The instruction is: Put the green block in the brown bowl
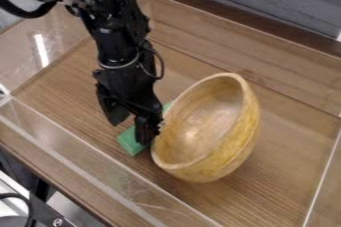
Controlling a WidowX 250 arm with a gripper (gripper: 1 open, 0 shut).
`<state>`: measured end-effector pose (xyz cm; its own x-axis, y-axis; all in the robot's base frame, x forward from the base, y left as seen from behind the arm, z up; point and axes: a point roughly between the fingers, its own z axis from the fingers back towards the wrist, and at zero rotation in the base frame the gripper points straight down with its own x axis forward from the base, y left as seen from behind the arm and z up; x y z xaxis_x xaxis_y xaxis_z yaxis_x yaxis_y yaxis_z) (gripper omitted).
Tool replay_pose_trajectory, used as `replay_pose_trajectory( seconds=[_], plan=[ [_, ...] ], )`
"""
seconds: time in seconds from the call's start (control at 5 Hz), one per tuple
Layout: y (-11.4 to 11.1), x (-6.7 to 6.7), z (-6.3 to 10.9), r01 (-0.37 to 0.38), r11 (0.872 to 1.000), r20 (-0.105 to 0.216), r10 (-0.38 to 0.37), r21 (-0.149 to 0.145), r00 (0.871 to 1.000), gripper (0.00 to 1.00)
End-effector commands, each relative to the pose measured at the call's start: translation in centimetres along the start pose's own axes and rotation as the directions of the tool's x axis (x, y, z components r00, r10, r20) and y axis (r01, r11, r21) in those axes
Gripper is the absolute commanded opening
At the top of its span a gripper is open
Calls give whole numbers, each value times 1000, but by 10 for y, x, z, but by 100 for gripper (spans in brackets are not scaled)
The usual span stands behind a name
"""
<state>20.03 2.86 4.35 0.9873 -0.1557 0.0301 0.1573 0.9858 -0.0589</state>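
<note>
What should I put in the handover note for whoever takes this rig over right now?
Gripper: open, pointing straight down over the green block, not closed on it.
Green block: on the wooden table, close beside the brown bowl's left wall; contact can't be told.
Brown bowl: tipped up, its opening facing left towards the gripper, which seems to press on its rim. Nothing in it.
Done: gripper positioned at the block.
Left: grasp the block, lift it, drop it in the bowl. Mind the tilted bowl; it may rock or shift.
</note>
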Motion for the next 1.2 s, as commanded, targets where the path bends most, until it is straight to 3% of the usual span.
replay_pose_trajectory(
  seconds=[0.0, 0.8, 1.0],
  plan=[
    [3, 4, 3, -6, 1000, 26, 6, 3, 1000, 100],
    [5, 5, -8, -9, 1000, 38, 10, -9, 999, 100],
    [6, 4, -12, -14, 1000, 38, 15, -15, 999, 0]
  ],
)
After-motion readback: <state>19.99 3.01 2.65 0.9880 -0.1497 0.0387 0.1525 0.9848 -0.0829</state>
